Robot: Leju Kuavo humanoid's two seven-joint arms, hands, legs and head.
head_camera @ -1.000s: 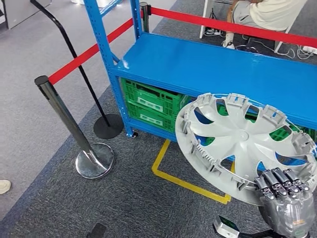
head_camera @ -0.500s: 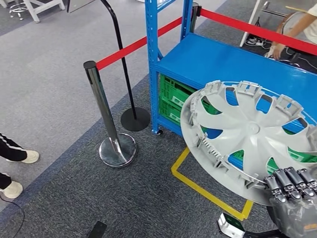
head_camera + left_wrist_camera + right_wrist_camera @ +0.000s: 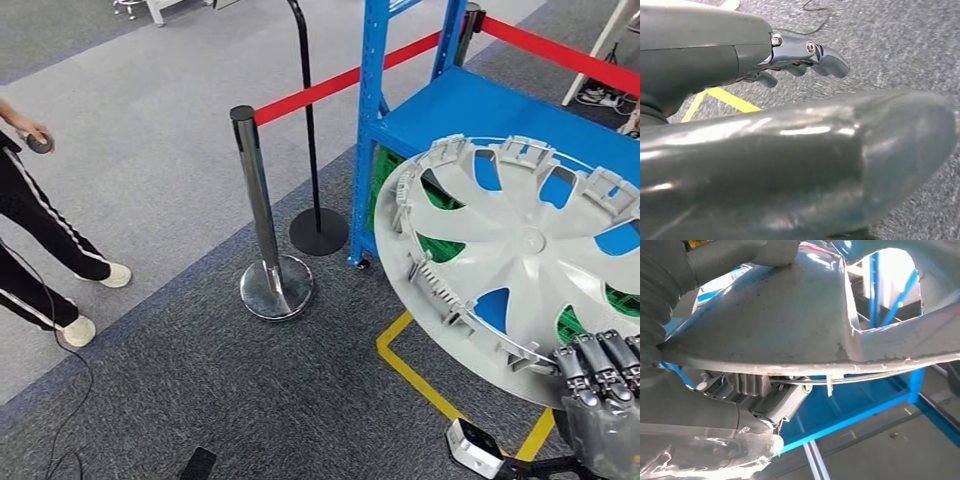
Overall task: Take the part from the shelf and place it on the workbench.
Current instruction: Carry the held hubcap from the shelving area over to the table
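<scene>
One hand carries the load: the right hand (image 3: 600, 400) grips the near rim of the grey wheel cover (image 3: 521, 255), fingers curled over the edge. From that grip the cover extends away and toward the blue shelf (image 3: 483, 110), held clear of it and tilted face-up. Left hand (image 3: 806, 52) hangs over carpet, fingers loosely extended, holding nothing. Workbench location cannot be determined.

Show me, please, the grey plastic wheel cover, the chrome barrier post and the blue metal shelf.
grey plastic wheel cover (image 3: 528, 245): head view, centre hub.
chrome barrier post (image 3: 258, 200): head view, mid pole.
blue metal shelf (image 3: 483, 105): head view, bare deck.
</scene>
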